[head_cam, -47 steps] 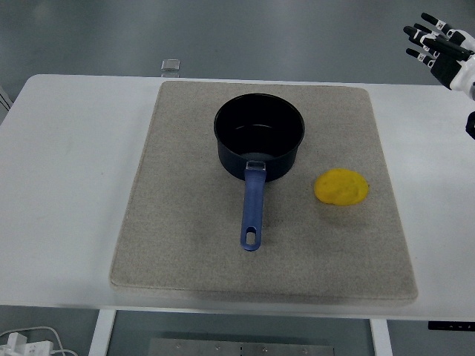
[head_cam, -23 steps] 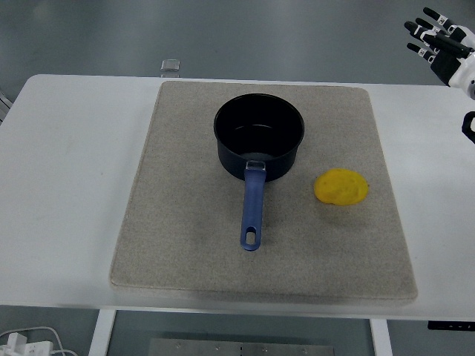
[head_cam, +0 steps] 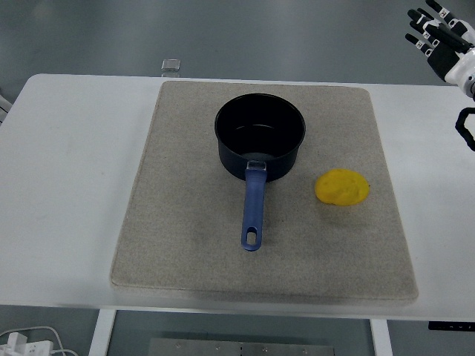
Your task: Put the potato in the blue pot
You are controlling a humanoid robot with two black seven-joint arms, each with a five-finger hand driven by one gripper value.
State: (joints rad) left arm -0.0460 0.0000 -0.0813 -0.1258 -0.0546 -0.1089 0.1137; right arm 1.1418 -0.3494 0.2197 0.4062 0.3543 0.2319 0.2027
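A yellow potato (head_cam: 341, 187) lies on the right part of a grey mat (head_cam: 185, 237). A dark blue pot (head_cam: 259, 145) stands upright in the mat's upper middle, empty inside, with its blue handle (head_cam: 252, 208) pointing toward the near edge. My right hand (head_cam: 439, 38) is at the top right corner, raised above and beyond the table's far right edge, fingers spread and holding nothing. It is far from the potato. My left arm does not show.
The mat lies on a white table (head_cam: 67, 170). A small clear square object (head_cam: 171, 65) sits at the table's far edge, just behind the mat's left corner. White cables and a plug (head_cam: 22, 343) lie on the floor at the lower left.
My right hand has moved slightly up and toward the top right corner. The pot and potato have not moved.
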